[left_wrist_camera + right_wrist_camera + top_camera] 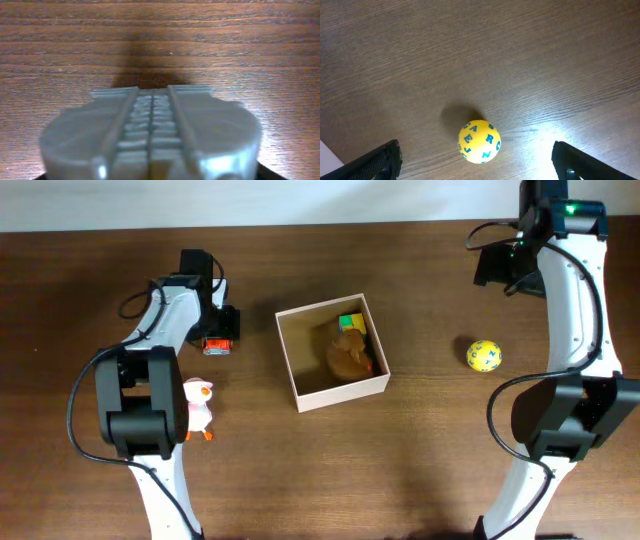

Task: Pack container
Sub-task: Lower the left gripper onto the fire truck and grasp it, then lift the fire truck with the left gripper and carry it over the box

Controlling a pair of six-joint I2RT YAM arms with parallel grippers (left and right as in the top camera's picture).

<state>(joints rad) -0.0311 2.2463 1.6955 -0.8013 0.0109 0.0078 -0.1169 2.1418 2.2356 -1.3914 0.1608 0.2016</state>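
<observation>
The square shallow open-topped box with cream-white walls and a tan cardboard floor (296,370) sits in the middle of the dark wood-grain counter (420,450), between the two arms and turned slightly askew. The left hand (151,100) is near the box's left wall, beyond it and not touching. Its fingers are apart, and a grey ribbed thing shows between them. The right hand (497,268) is well apart from the box, up toward the far right corner of the counter. In the right wrist view its dark fingers (375,162) stand wide apart at the bottom corners, holding nothing.

A small yellow ball (479,141) lies on the counter between those spread fingers, right of the box and apart from it. It is printed with blue capital letters, among them A, R and C. No other writing can be read.

The box holds a lumpy brown toy (348,356) against its right side and a small green-and-yellow block (351,323) in the far right corner. The left part of its floor is bare. A white duck toy with orange feet (198,408) lies on the counter by the left arm.
</observation>
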